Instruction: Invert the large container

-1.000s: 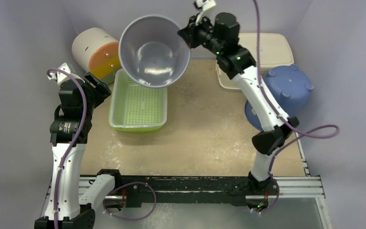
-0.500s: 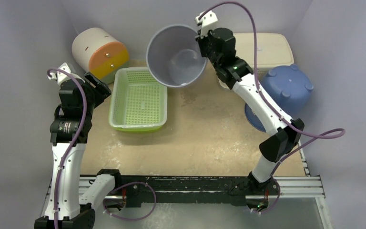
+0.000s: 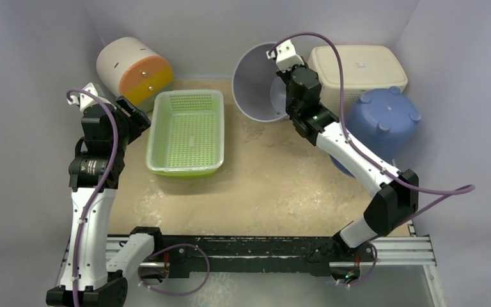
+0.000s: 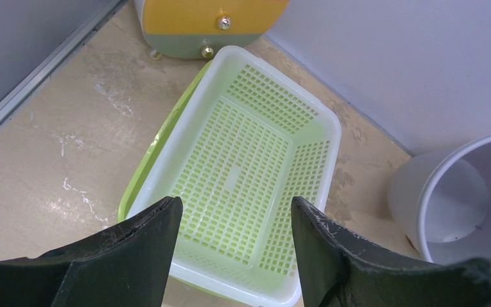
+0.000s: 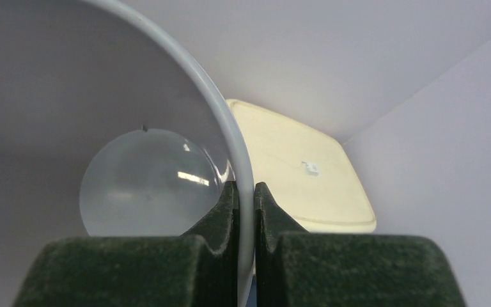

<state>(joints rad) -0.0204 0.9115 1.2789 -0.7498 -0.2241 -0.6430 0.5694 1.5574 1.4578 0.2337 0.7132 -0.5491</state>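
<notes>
- Left tool point(image 4: 233, 208): released, fingers spread, hovering beside the basket's left side, toward its far end.
- Drum point(image 3: 131, 69): white, orange and yellow, lying on its side in the far-left corner of the desk point(image 3: 268, 185), just behind the basket.
- Basket point(image 3: 185, 131): green, perforated, upright.
- Bucket point(image 3: 256, 86): grey, large, tilted with its mouth up and toward the arms, at the desk's far edge between basket and box.
- Right tool point(image 5: 244, 192): clenched on the bucket's rim, one finger inside, one outside.
- Box point(image 3: 358, 64): cream, lidded, far-right corner.
- Tub point(image 3: 383, 118): blue, tipped with its base showing, just in front of the box.
</notes>
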